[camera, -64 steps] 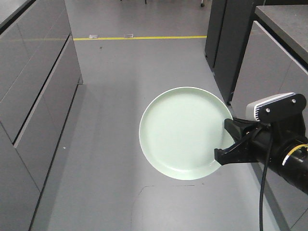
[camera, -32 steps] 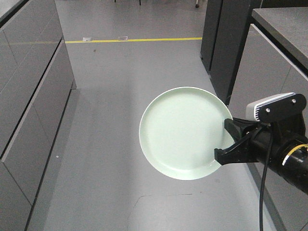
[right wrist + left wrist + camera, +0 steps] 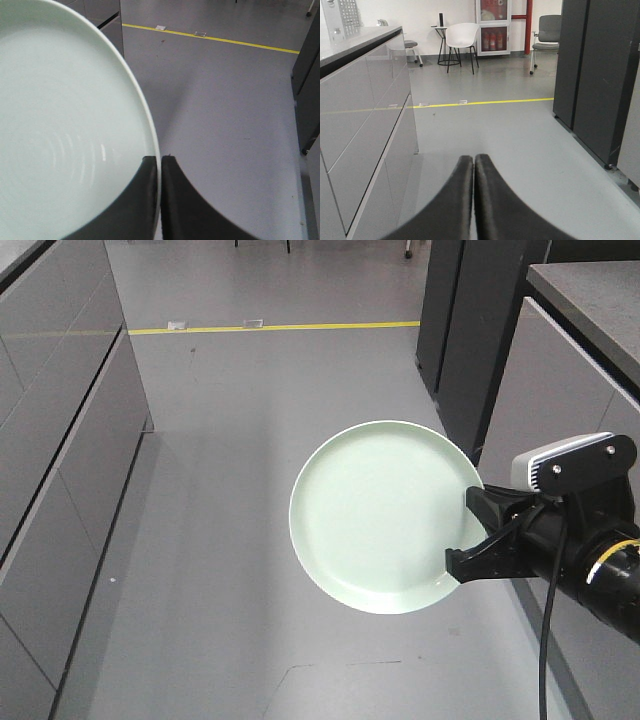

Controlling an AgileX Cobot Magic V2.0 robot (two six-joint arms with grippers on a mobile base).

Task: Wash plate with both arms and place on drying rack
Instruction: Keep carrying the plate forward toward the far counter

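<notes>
Exterior front-facing gives me the grey floor (image 3: 220,540) of an aisle, with grey cabinets (image 3: 60,440) along its left side. Above that floor the plate (image 3: 385,515) hangs in the air, its face turned up toward the camera. My right arm (image 3: 590,560) comes in from the right, and the right pincer (image 3: 462,530) is clamped on the plate's right rim. The left pincer (image 3: 473,165) has its fingers pressed together on nothing. A yellow line (image 3: 280,327) crosses the far floor.
</notes>
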